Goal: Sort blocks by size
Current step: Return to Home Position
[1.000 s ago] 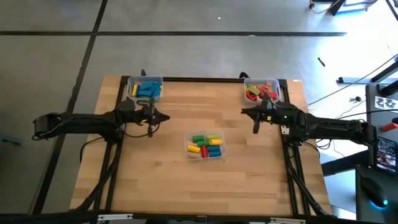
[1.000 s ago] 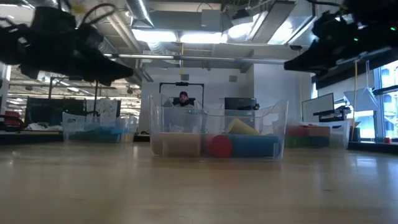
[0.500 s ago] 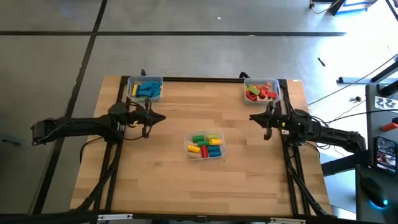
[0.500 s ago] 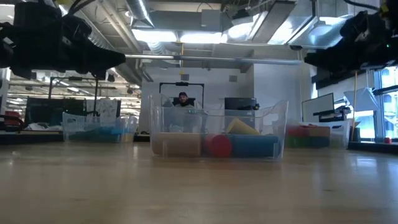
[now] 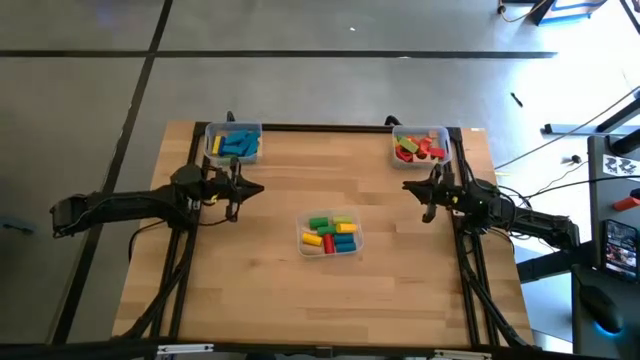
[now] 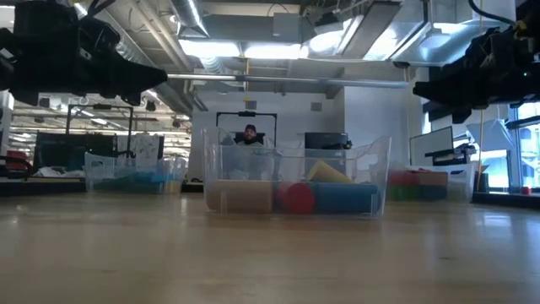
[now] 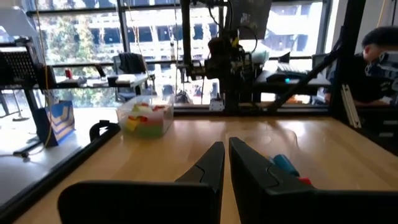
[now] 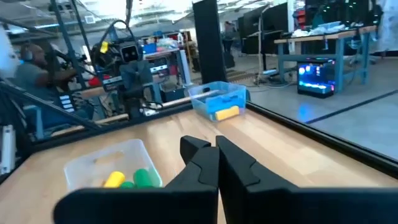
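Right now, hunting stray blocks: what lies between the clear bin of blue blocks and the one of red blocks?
Nothing: in the high view, only bare wooden tabletop lies between the clear blue-block bin and the clear red-block bin.

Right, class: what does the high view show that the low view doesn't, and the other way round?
Only the high view shows the whole table, the floor around it, and green blocks in the middle bin. Only the low view shows the room behind: a person beyond that bin, and ceiling lights. Both show that bin, the blue-block bin, the red-block bin, the left gripper and the right gripper.
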Motion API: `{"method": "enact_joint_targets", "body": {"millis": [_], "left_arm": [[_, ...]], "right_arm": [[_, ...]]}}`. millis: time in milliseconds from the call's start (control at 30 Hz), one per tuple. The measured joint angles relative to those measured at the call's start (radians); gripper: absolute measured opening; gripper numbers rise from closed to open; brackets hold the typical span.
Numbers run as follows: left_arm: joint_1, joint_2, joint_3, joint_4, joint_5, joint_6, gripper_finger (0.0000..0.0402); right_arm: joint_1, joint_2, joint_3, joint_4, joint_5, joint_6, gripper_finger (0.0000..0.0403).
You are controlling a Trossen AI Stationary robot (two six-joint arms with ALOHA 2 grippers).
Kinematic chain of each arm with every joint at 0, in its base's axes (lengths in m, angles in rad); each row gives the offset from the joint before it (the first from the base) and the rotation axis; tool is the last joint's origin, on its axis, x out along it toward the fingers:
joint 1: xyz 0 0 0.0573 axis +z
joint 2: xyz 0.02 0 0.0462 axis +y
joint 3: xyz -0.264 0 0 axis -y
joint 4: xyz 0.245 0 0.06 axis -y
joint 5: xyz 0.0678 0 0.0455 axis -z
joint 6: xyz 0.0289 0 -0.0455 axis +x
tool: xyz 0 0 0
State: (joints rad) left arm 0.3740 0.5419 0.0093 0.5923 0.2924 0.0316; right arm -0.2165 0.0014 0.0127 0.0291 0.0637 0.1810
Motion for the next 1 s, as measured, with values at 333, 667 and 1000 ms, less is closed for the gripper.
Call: {"method": "enact_joint_targets", "body": {"millis": [333,667,1000], "left_arm": [[0.001,-0.029,0.000,-0.083,-0.014,-0.023,0.0019],[-0.005,-0.200,0.000,-0.317,-0.214,-0.110,0.0019],[-0.109,-0.466,0.001,-0.580,-0.319,-0.097,0.0019]], "right_arm": [[0.000,0.004,-0.003,-0.009,-0.059,-0.023,0.0003],[0.000,0.004,-0.004,-0.005,-0.061,-0.023,0.0003],[0.001,0.005,-0.005,-0.005,-0.064,-0.023,0.0003]]}}
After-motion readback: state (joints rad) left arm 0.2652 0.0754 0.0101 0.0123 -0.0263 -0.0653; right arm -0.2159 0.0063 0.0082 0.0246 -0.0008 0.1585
